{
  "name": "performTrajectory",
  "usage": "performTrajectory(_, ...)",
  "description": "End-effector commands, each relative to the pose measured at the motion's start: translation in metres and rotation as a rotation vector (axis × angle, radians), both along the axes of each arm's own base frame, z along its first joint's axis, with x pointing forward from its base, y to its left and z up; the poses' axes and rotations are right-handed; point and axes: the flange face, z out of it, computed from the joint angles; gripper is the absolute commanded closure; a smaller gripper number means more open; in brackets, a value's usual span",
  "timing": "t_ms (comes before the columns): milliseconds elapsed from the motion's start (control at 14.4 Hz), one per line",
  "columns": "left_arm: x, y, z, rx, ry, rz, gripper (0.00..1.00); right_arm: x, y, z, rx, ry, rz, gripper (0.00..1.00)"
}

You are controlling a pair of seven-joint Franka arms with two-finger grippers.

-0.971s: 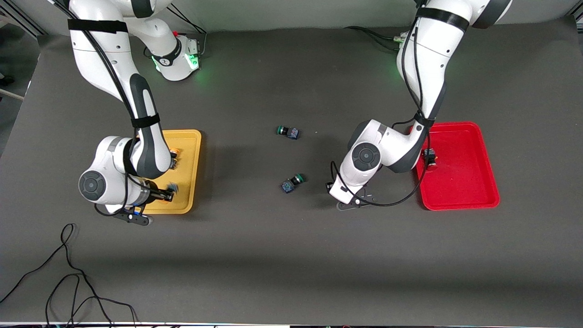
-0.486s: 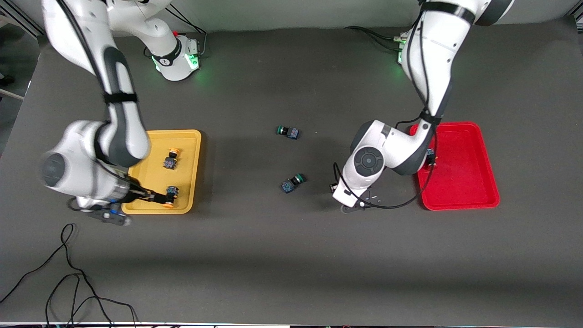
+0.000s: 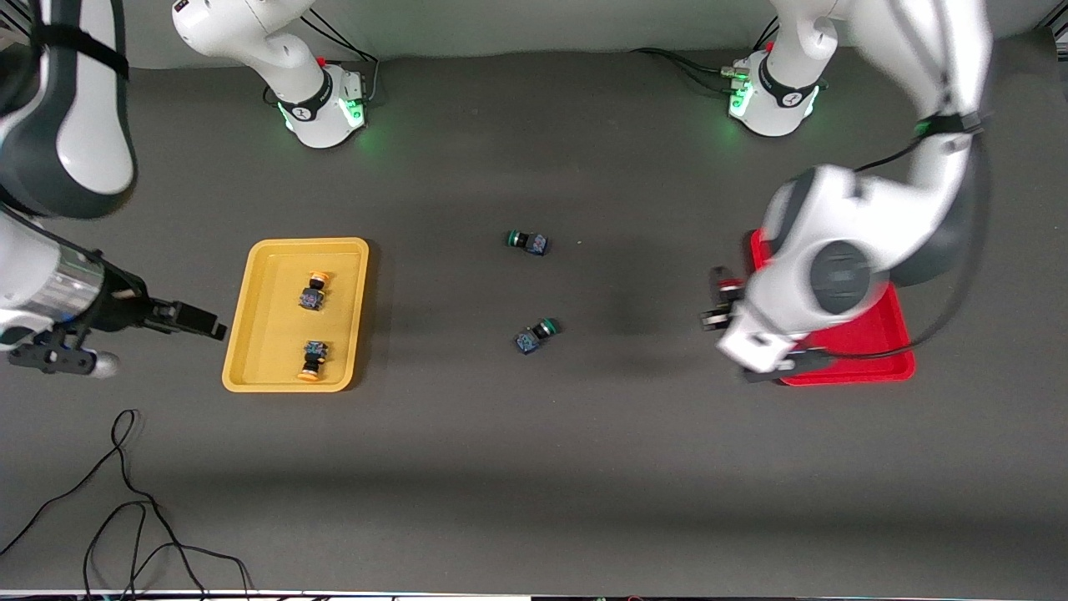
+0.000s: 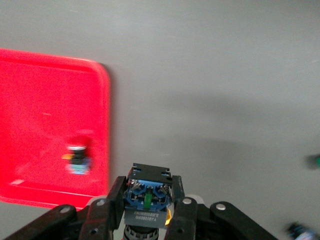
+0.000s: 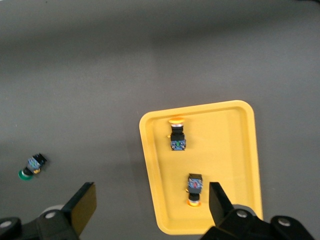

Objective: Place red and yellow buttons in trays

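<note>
My left gripper (image 3: 719, 302) is shut on a button with a black-and-blue body (image 4: 149, 197) and holds it in the air beside the red tray's (image 3: 886, 335) rim; a bit of red cap (image 3: 731, 287) shows. In the left wrist view, the red tray (image 4: 45, 110) holds one red button (image 4: 77, 160). The yellow tray (image 3: 265, 334) holds two yellow buttons (image 3: 314, 289) (image 3: 312, 360). My right gripper (image 3: 193, 320) is open and empty, raised beside the yellow tray toward the right arm's end. The right wrist view shows the yellow tray (image 5: 235, 155) and both buttons (image 5: 176, 136) (image 5: 194, 189).
Two green-capped switches (image 3: 527, 242) (image 3: 534, 335) lie on the dark mat mid-table between the trays; one also shows in the right wrist view (image 5: 32, 166). A black cable (image 3: 125, 501) loops on the mat near the front edge at the right arm's end.
My right gripper let go of the second yellow button in the yellow tray and pulled away, up and outward. My left arm rose from the mat and swung toward the red tray with a button.
</note>
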Motion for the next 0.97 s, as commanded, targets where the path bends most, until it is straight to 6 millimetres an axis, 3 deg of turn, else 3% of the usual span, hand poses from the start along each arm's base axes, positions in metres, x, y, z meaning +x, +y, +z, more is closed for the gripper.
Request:
performTrajectory(0, -0.041, 0.1, -0.004, -0.015, 0.017, -0.109, 0.85, -0.015, -0.006, 0.021, -0.016, -0.004, 0.097, 0.0)
performTrajectory(139, -0.05, 0.143, -0.032, 0.002, 0.008, -0.152, 0.85, -0.026, -0.017, 0.037, -0.024, -0.008, 0.109, 0.0)
performTrajectory(277, -0.066, 0.164, -0.085, 0.045, -0.04, -0.186, 0.85, -0.033, -0.017, 0.044, -0.054, -0.004, 0.138, 0.0)
performTrajectory(486, -0.095, 0.197, -0.168, 0.055, -0.139, -0.206, 0.85, -0.043, -0.015, 0.033, -0.047, 0.002, 0.151, 0.0)
performTrajectory(624, -0.099, 0.218, -0.189, 0.053, -0.137, -0.211, 0.82, -0.043, -0.007, 0.014, -0.045, -0.008, 0.16, 0.0)
performTrajectory(694, -0.098, 0.222, -0.189, 0.05, -0.138, -0.223, 0.73, -0.046, -0.009, 0.015, -0.045, -0.014, 0.158, 0.0)
performTrajectory(763, -0.098, 0.224, -0.188, 0.051, -0.133, -0.219, 0.44, -0.05, -0.006, 0.016, -0.044, -0.013, 0.164, 0.0)
performTrajectory(832, -0.096, 0.224, -0.187, 0.052, -0.134, -0.219, 0.0, -0.059, 0.001, 0.018, -0.054, -0.014, 0.179, 0.0)
performTrajectory(902, -0.094, 0.224, -0.184, 0.054, -0.137, -0.22, 0.0, -0.07, 0.002, 0.021, -0.107, -0.011, 0.197, 0.0)
